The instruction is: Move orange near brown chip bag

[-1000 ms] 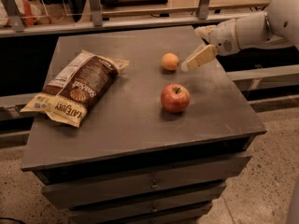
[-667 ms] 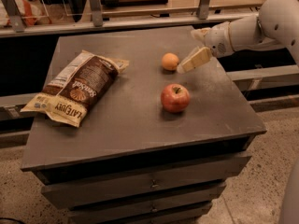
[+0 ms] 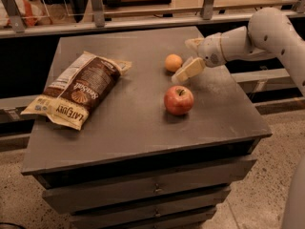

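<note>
The orange point(image 3: 173, 62), small and round, sits on the dark cabinet top point(image 3: 124, 123) right of centre toward the back. The brown chip bag point(image 3: 78, 89), dark brown with cream ends and "Sea Salt" lettering, lies flat on the left side, apart from the orange. My gripper point(image 3: 182, 60) comes in from the right on a white arm point(image 3: 257, 35). It is open, with its cream fingers point(image 3: 187, 70) spread just to the right of the orange, one in front and one behind. It holds nothing.
A red apple point(image 3: 178, 100) with a stem stands in front of the orange, just below the near finger. A railing and counter point(image 3: 143, 20) run behind the cabinet. Drawers point(image 3: 152, 187) are below the top.
The arm has moved left and a little forward, bringing the open gripper closer to the orange. The orange, the apple and the bag have not moved.
</note>
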